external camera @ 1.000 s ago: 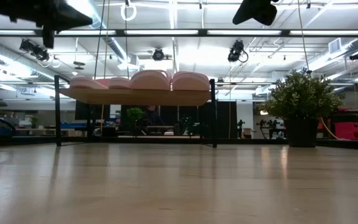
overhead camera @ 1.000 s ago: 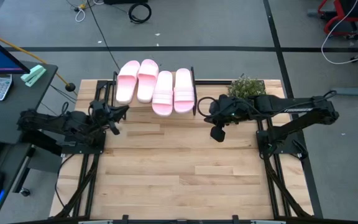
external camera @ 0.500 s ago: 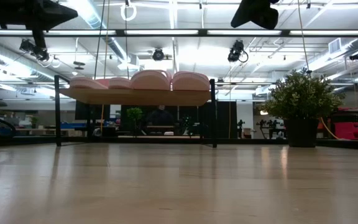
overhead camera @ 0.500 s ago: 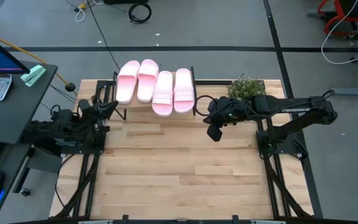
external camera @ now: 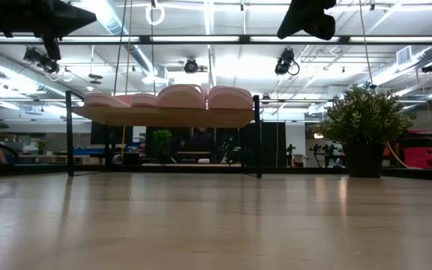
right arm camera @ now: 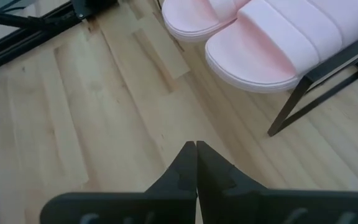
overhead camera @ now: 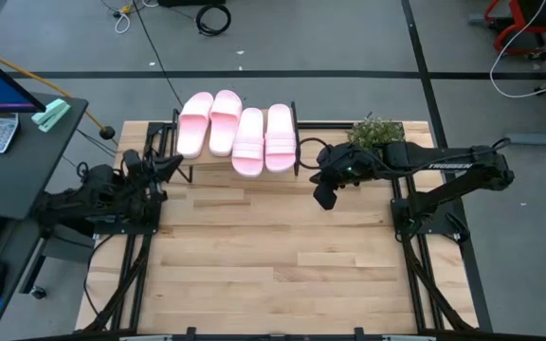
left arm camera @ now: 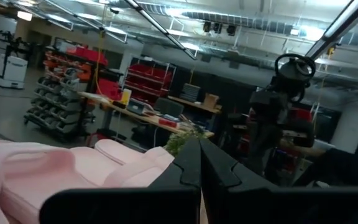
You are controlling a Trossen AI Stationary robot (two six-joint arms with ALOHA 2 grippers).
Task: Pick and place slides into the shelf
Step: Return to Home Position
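All four pink slides [overhead camera: 280,137] sit side by side on the shelf [external camera: 163,116], so neither arm carries anything. The left gripper [overhead camera: 164,169], pinched closed and empty, points at them from close by, its arm folded low. The right gripper [overhead camera: 324,195], also closed and empty, hangs just beside the shelf's end, its arm outstretched.

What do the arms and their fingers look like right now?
Both are black and made of jointed links. The right arm carries white lettering along its long link; the left arm shows none that I can see. The left gripper's fingers and the right gripper's fingers are dark wedges tapering to a point.
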